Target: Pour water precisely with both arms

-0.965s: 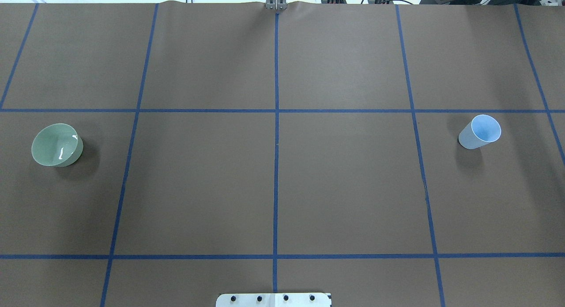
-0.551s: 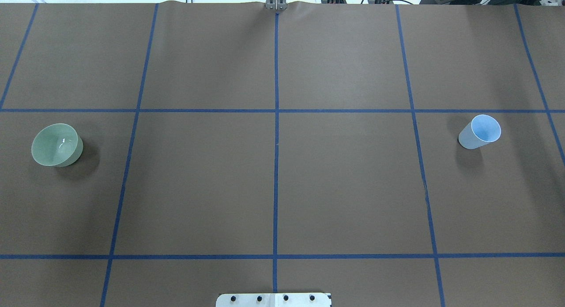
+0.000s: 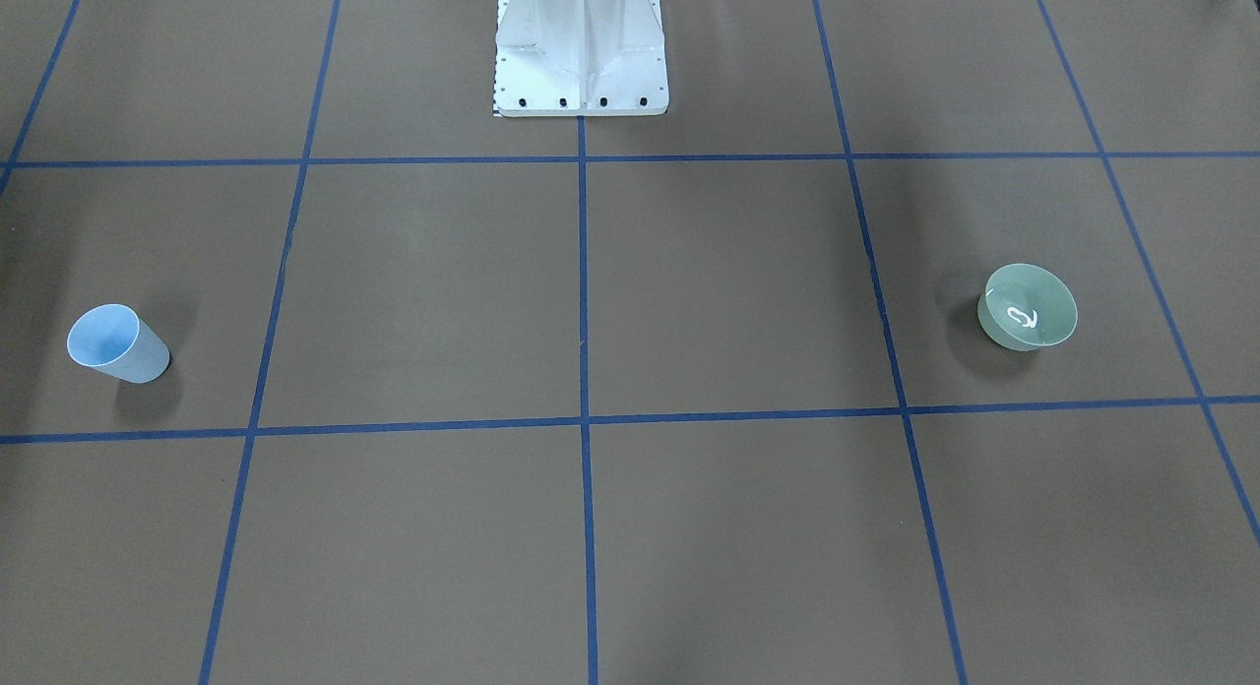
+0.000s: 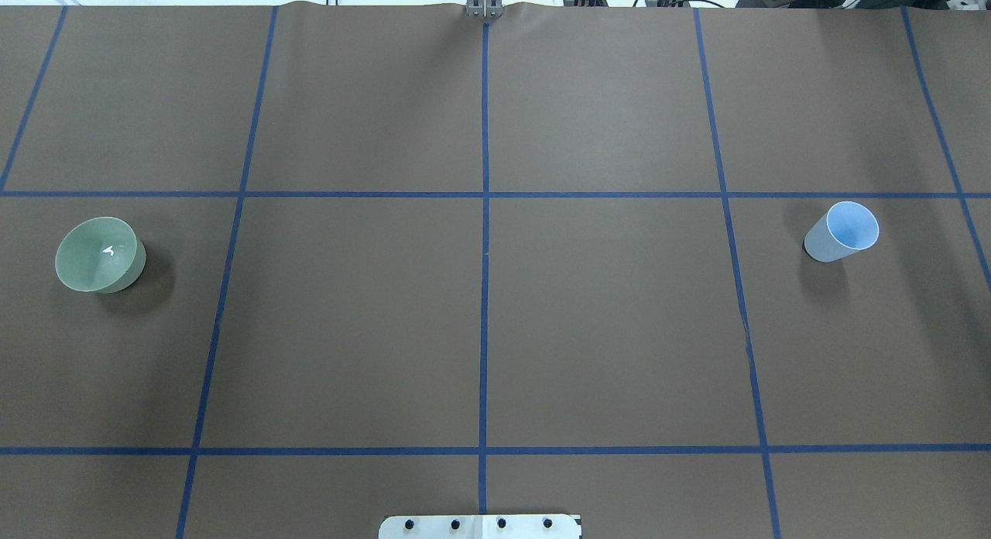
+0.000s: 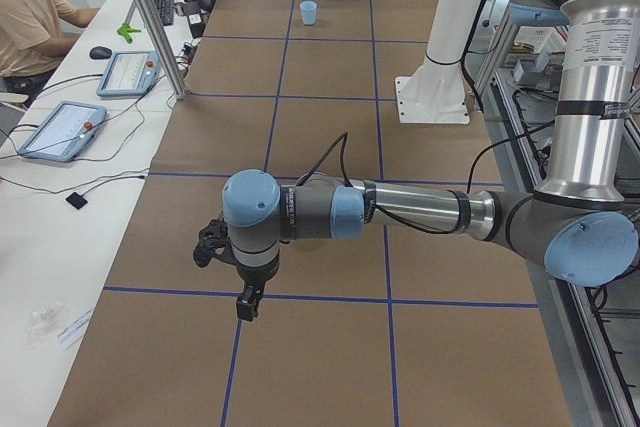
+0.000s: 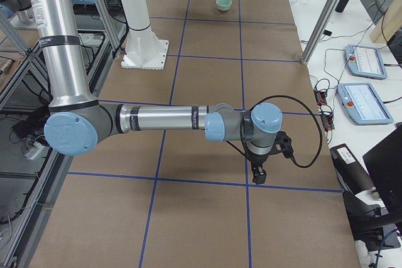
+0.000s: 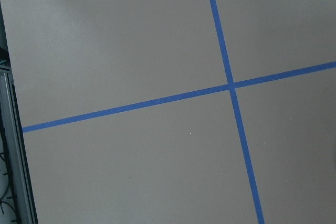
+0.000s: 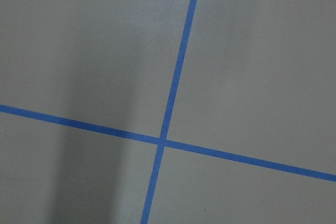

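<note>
Water (image 4: 110,251) glints in the green bowl (image 4: 85,264) near the worktop's (image 4: 480,330) left edge — blue cup (image 4: 842,231) near the right. Left arm (image 5: 400,209) and right arm (image 6: 163,119) hang over opposite ends — their jaws' state I cannot tell.

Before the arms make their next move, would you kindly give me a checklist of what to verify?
1. Green bowl upright: ok.
2. Water in the bowl: ok, white glints show.
3. Blue cup upright: ok.
4. Blue cup's contents: cannot tell.
5. Left fingers open: cannot tell, seen from the side only.
6. Right fingers open: cannot tell, seen from the side only.
</note>
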`<action>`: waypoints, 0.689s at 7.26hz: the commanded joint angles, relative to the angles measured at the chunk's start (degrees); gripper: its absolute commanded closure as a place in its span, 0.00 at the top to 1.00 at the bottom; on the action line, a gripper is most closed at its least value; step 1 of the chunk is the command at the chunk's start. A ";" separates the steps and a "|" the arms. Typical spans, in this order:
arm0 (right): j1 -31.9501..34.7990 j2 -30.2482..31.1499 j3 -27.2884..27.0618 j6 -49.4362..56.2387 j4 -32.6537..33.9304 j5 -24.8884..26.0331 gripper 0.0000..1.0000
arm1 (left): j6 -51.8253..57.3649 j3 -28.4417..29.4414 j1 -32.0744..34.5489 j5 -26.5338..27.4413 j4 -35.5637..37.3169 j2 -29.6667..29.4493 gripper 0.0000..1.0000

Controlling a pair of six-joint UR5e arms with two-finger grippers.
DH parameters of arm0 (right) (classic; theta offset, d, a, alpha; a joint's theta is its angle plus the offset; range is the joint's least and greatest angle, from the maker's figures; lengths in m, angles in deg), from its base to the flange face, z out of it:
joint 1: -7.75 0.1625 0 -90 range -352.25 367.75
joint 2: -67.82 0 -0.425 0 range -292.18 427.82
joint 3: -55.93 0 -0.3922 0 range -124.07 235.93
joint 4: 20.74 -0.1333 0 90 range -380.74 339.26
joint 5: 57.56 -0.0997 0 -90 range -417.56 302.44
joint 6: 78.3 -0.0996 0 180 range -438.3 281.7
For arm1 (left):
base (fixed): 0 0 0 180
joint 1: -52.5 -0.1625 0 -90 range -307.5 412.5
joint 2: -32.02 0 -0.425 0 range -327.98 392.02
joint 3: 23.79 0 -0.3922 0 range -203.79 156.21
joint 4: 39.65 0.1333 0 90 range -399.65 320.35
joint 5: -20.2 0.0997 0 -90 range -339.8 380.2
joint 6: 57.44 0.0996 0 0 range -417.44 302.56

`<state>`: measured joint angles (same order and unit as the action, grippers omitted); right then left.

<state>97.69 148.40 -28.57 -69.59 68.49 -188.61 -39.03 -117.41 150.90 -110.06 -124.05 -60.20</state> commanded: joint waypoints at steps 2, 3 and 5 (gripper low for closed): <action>-0.02 0.02 -0.05 -0.01 -0.02 0.00 1.00 | 0.05 2.30 0.04 0.01 -4.89 0.20 1.00; -0.02 0.19 -0.05 -0.01 -0.02 0.00 1.00 | 0.14 2.65 -0.04 0.01 -5.06 0.11 1.00; -0.02 0.54 -0.14 -0.01 -0.02 0.00 1.00 | 0.31 2.56 -0.04 0.01 -5.07 0.11 1.00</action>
<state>97.68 148.72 -28.65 -69.60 68.47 -188.61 -38.79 -114.99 150.87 -110.05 -129.03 -60.05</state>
